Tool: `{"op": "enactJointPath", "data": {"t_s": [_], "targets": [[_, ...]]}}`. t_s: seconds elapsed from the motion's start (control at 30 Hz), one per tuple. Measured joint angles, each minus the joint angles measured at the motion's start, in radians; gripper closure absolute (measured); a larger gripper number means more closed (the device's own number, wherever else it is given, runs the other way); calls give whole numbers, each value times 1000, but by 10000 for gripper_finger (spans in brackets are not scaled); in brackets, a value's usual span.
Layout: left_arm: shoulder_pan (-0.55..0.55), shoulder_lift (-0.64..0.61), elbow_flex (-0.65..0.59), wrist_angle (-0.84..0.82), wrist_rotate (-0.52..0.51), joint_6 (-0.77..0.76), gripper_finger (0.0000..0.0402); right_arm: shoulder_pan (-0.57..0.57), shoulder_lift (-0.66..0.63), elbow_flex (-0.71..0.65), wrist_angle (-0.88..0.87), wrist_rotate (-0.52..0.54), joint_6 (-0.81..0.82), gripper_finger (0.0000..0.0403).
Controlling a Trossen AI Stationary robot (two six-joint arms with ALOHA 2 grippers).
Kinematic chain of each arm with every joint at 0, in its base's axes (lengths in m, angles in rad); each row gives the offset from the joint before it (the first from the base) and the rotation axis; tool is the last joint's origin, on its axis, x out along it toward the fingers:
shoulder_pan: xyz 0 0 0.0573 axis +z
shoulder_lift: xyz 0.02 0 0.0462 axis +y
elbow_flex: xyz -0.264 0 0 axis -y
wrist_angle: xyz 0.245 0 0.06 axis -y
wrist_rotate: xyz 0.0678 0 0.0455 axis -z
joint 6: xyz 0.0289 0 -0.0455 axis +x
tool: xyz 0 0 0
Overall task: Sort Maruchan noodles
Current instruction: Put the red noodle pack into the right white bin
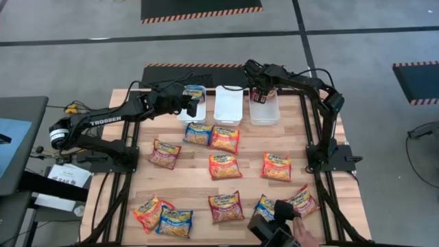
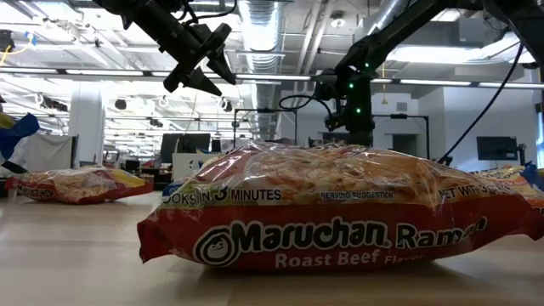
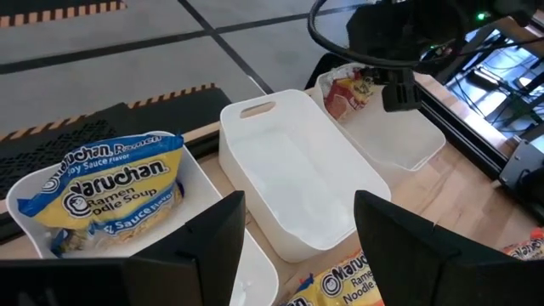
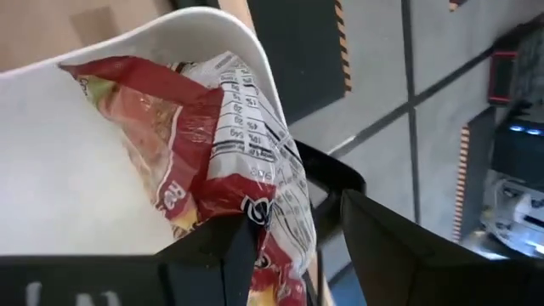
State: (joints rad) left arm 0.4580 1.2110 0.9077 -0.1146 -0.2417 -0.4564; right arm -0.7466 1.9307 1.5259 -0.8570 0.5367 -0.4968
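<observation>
Right hand: we see the right hand [image 1: 261, 93] above the right tray [image 1: 265, 114] at the far edge of the worktop [image 1: 192, 189], its dark fingers [image 4: 212, 255] part open beside an orange-red packet [image 4: 200, 153].
Orange-red packet: it leans in the right tray's far end, long axis steeply tilted, nutrition panel facing the wrist camera; the plastic is crinkled and glossy.
Left hand: the left hand [image 1: 195, 106] hovers over the near end of the left tray [image 1: 184, 113], fingers [image 3: 408, 246] spread wide, holding nothing.
Blue packet: a blue packet [image 3: 110, 191] leans in the left tray, propped against its far wall, label up, long axis across the tray.
Trays: three white rectangular tubs of smooth plastic with rounded corners, side by side; we see the middle tray [image 3: 293, 174] with a slot handle in its far wall.
Loose packets: flat crinkly rectangles scattered on the pale wooden slats, lying at mixed angles; a blue and orange-red pair [image 1: 211, 136] lies just in front of the middle tray.
Nearest packet: in the low view a Roast Beef packet [image 2: 327, 212] lies flat, long axis across the picture.
</observation>
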Motion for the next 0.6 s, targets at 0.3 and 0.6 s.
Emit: {"op": "enactJointPath", "data": {"t_s": [0.3, 0.6], "targets": [[0, 0, 0, 0, 0, 0, 194, -3, -4, 74, -3, 14, -1, 211], [0, 0, 0, 0, 0, 0, 194, 3, -5, 91, -45, -35, 0, 211]]}}
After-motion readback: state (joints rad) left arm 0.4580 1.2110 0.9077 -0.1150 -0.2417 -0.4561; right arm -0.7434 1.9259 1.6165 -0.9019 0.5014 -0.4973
